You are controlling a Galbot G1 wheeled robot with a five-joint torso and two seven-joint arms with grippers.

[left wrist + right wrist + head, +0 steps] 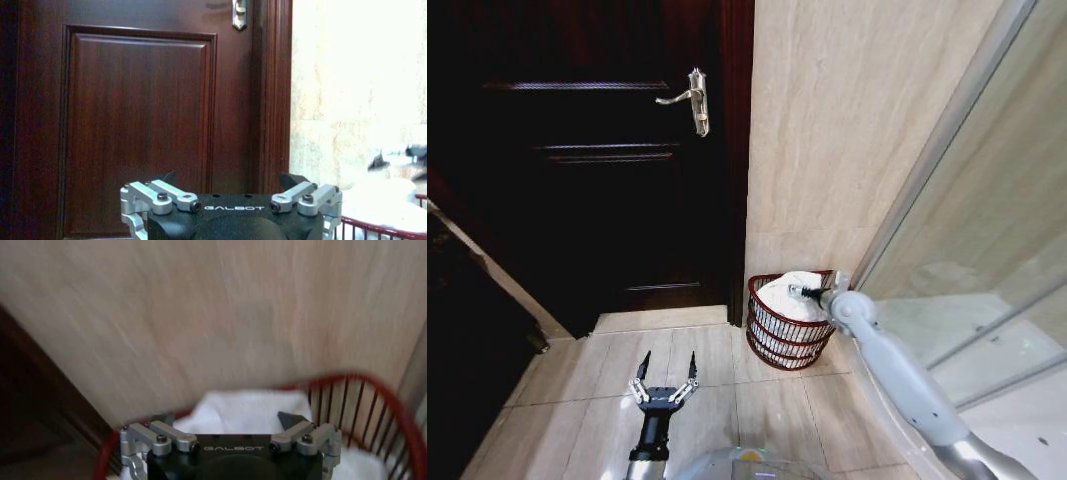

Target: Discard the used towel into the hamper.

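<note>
Hamper (789,340): on the tiled floor (697,390) in the corner, against the beige wall (847,130), just right of the dark door (577,150). Towel (789,297): white, heaped inside, rising above the rim. Right gripper (799,291): over the hamper at the towel, fingers spread, holding nothing. Left gripper (667,368): low over the floor, well apart from the hamper, fingers spread, empty.

Soft white towel (793,297) (cloth), glossy wooden door (577,150)
</note>
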